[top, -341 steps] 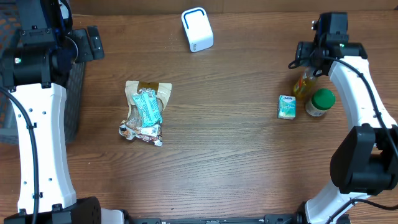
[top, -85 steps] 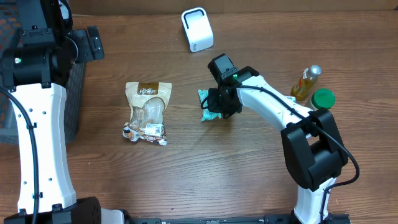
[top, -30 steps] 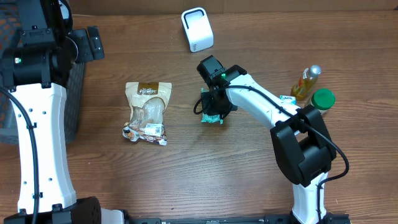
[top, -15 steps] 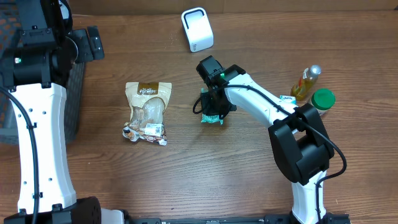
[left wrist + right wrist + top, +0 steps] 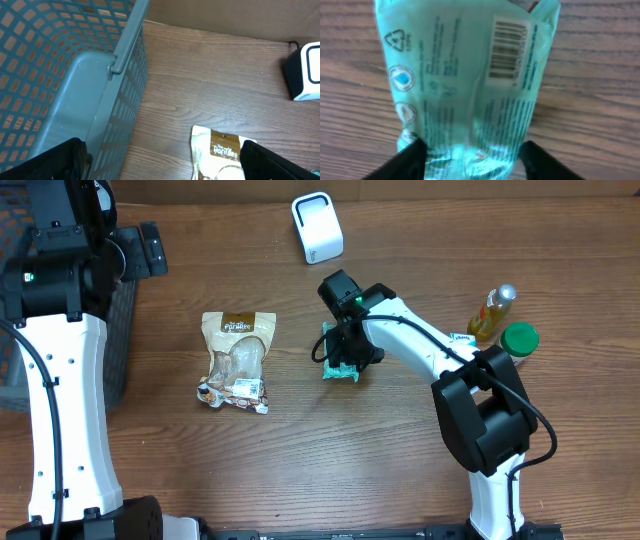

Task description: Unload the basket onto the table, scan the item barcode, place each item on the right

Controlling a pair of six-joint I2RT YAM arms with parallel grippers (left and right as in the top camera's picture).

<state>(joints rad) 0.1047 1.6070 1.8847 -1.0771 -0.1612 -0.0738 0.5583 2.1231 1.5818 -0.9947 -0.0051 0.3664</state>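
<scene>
Packet (image 5: 470, 85): green, lying flat on the counter (image 5: 400, 450) near its middle, directly below the right pincer (image 5: 472, 150). Printed back faces up. Barcode (image 5: 507, 52) sits at the upper right of that face in the right wrist view, fully exposed. A recycling mark and round symbols run down the opposite edge.

Right pincer: spread, one finger (image 5: 412, 160) on each side of the packet's near end. Whether the fingers touch the packet's edges cannot be told.

Scanner (image 5: 317, 227): white box with a dark window, at the far edge of the counter, apart from the packet.

Pouch (image 5: 237, 360): brown, lying flat to the left of the packet, not touching it.

Bottle (image 5: 490, 315) and green-lidded jar (image 5: 518, 338): upright and close together at the right side of the counter.

Left pincer (image 5: 160, 150): spread wide, holding nothing, above the counter's far left, beside the grey-blue basket (image 5: 65, 75).
</scene>
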